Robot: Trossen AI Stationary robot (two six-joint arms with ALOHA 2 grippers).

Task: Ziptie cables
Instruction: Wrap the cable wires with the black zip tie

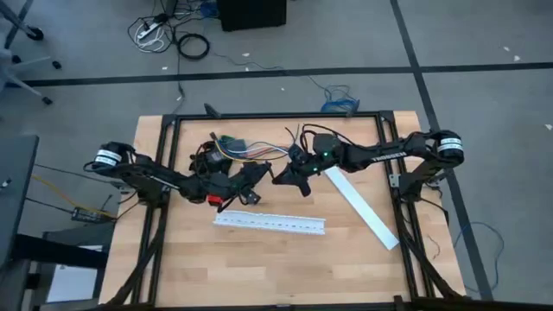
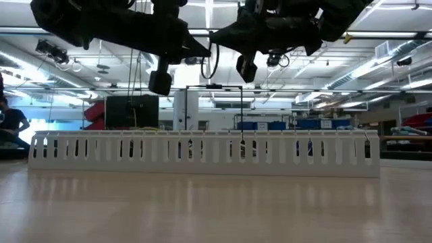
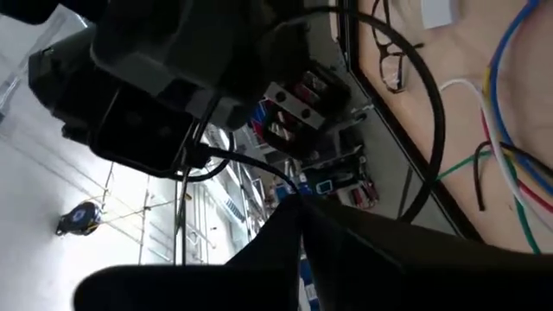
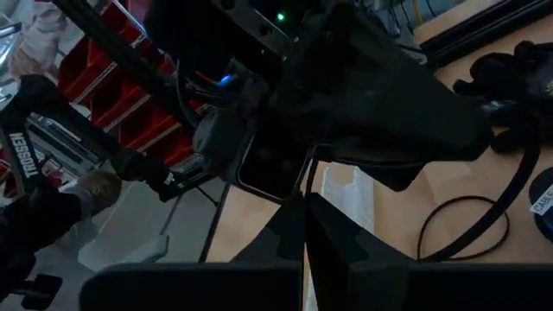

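White slotted channel (image 2: 202, 154) nearest on wooden table (image 1: 259, 268), both grippers (image 1: 270, 175) raised behind, finger state unclear, cables (image 1: 259, 151) beyond.

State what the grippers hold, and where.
Left gripper and right gripper each seem shut on the thin black plastic ziptie; exactly where along it cannot be told.

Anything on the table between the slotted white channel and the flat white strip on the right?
No. In the high view the slotted channel and the flat white strip are separated only by bare wooden table.
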